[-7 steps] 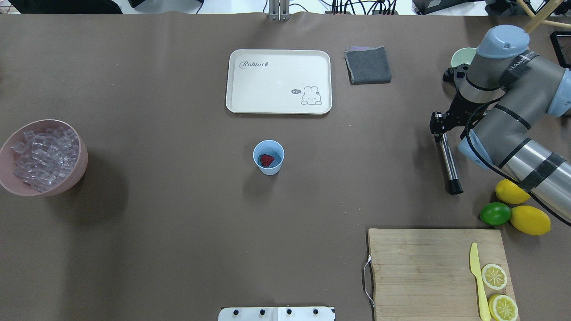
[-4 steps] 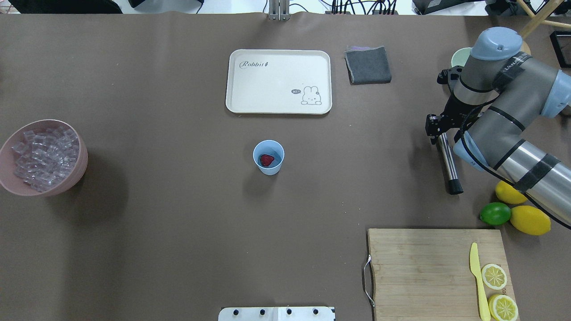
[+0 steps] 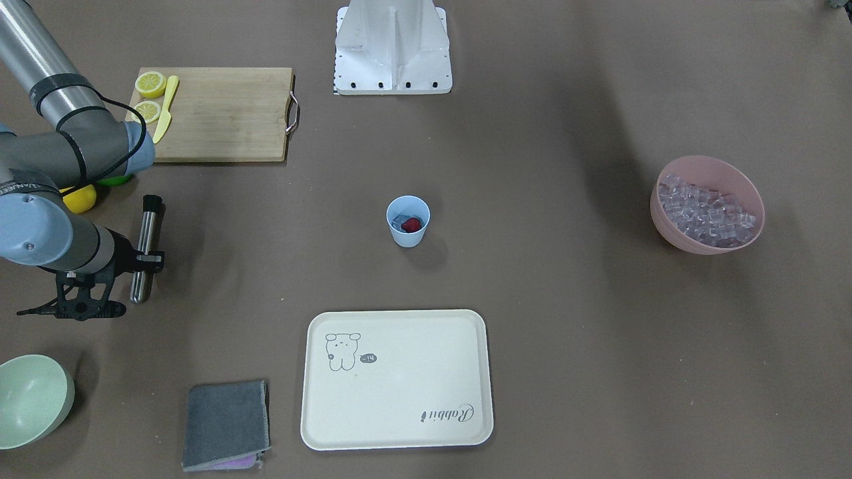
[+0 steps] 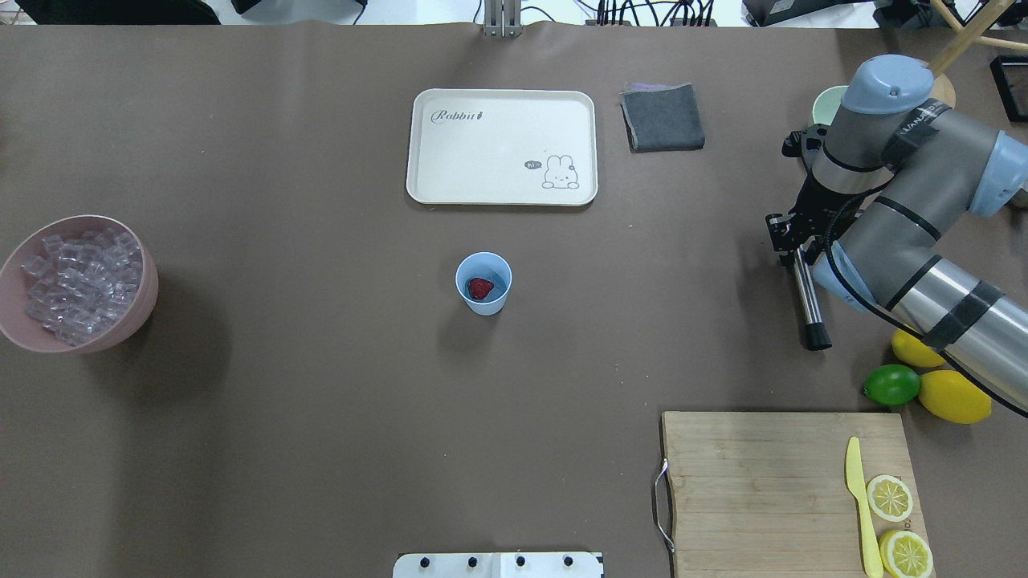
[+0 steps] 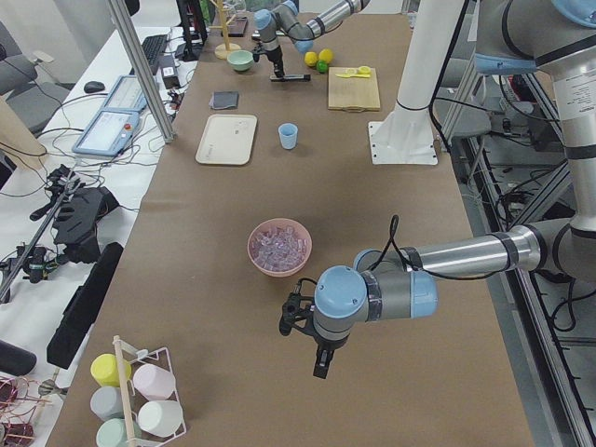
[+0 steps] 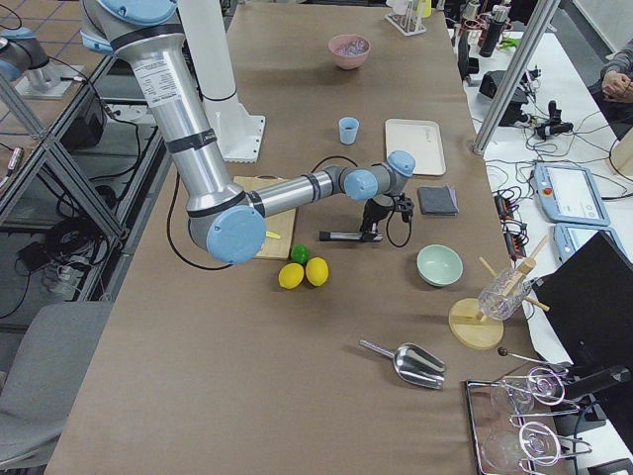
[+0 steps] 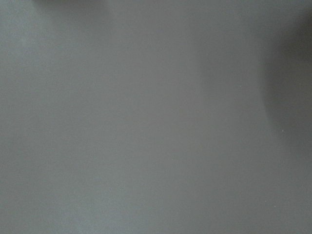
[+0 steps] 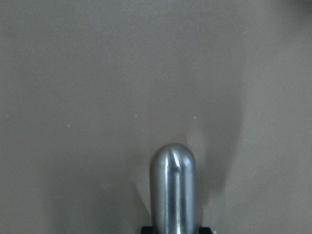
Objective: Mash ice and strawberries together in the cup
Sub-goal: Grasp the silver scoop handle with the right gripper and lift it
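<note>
The light blue cup (image 4: 483, 283) stands upright near the middle of the brown table (image 4: 281, 401), between the cream rabbit tray (image 4: 502, 144) on the far side and the robot's base. Inside it lies the red strawberry (image 3: 413, 225), with what looks like one clear cube beside it, though that is too small to be sure of. The rest of the ice (image 3: 705, 213) is heaped in the pink bowl (image 4: 148, 301), well apart from the cup on the robot's left. On the robot's right, the right gripper (image 3: 144, 256) is down at a steel muddler (image 4: 807, 301) with a black end that lies flat on the table. Its fingers sit on either side of the rod near the rounded steel end, and they are still closing, not yet pressed against its sides. Just beyond this arm lie a green lime (image 4: 891, 385) and two whole lemons (image 4: 954, 396). Next to them is a wooden cutting board (image 4: 755, 490) carrying a yellow knife (image 4: 859, 502) and two lemon halves (image 4: 889, 498). A folded grey cloth (image 4: 662, 116) lies beside the tray, and a pale green bowl (image 3: 30, 399) stands near it. The left gripper (image 5: 318, 358) hangs over bare table past the pink bowl; whether its fingers are spread or together cannot be told.
</note>
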